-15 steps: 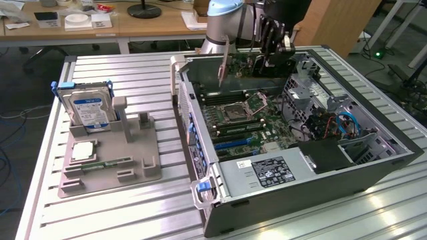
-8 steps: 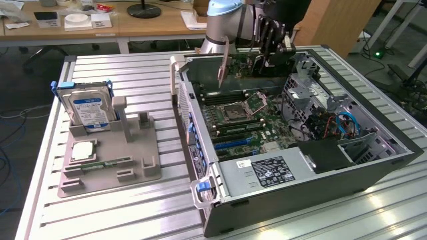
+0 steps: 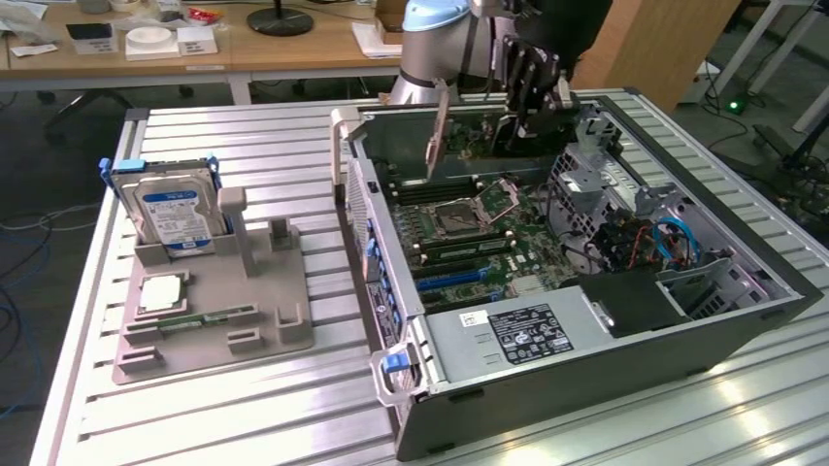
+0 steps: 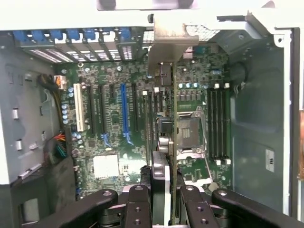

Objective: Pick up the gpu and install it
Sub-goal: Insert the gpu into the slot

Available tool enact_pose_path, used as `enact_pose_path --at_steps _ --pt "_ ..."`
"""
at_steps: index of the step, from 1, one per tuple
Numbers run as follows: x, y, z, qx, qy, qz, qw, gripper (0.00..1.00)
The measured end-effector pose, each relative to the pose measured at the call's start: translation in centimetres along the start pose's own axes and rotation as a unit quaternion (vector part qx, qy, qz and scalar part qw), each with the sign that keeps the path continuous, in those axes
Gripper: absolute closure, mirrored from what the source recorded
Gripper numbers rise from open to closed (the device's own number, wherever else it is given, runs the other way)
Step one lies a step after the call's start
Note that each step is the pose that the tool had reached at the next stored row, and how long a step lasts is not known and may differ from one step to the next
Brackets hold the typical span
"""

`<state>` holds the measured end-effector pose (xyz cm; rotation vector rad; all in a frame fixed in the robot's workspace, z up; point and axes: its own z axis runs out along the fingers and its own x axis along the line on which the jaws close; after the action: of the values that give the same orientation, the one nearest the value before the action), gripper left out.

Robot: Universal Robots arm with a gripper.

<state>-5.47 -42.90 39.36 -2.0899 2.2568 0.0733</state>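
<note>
Since the bench [image 3: 220, 146] carries everything, I start there. The open case [image 3: 583, 388] lies on its side over the half toward the exterior view's right, reaching from near the front edge almost to the back edge. A grey fixture [image 3: 208, 301] with a hard drive [image 3: 175, 218] stands beside it, toward the edge at the exterior view's left. Inside the case the motherboard [image 4: 109, 99] faces up at my wrist camera.

The gpu [image 4: 167, 128] is not on the fixture. It hangs on edge over the motherboard, directly below the gripper [image 4: 164, 206], with its long axis running from the gripper toward the case's rear wall [image 4: 71, 38]. Its pale bracket [image 4: 166, 45] is at that far end, close to the wall's slot openings.

Across the motherboard, the gpu sits between the blue slot [image 4: 124, 111] and the CPU socket [image 4: 190, 130], parallel to the row of slots. I cannot tell which slot is under it, because its own edge hides what lies below. In the exterior view the bracket's top stands above the case's rim, so I judge the gpu is not yet down in a slot — that is a reading, not something I can see outright.

The gripper is drawn in to the gpu's thickness. Its fingers [image 4: 139, 204] press one on each face near the upper edge, and it has hold of nothing else.
</note>
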Motion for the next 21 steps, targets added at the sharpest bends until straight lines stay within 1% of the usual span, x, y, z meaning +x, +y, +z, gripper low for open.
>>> enact_pose_path --at_steps 2,3,7,17,21 --pt "0.76 -0.05 0.11 0.0000 -0.0001 0.000 1.0000 0.72" --pt "0.89 -0.07 0.22 0.0000 -0.0002 -0.001 1.0000 0.72" --pt "0.99 -0.07 0.35 -0.0007 0.0000 -0.009 1.0000 0.72" --pt "1.11 -0.09 0.69 -0.0011 0.0003 -0.009 1.0000 0.72" --pt "1.08 -0.09 0.79 -0.0012 0.0009 -0.009 1.0000 0.72"
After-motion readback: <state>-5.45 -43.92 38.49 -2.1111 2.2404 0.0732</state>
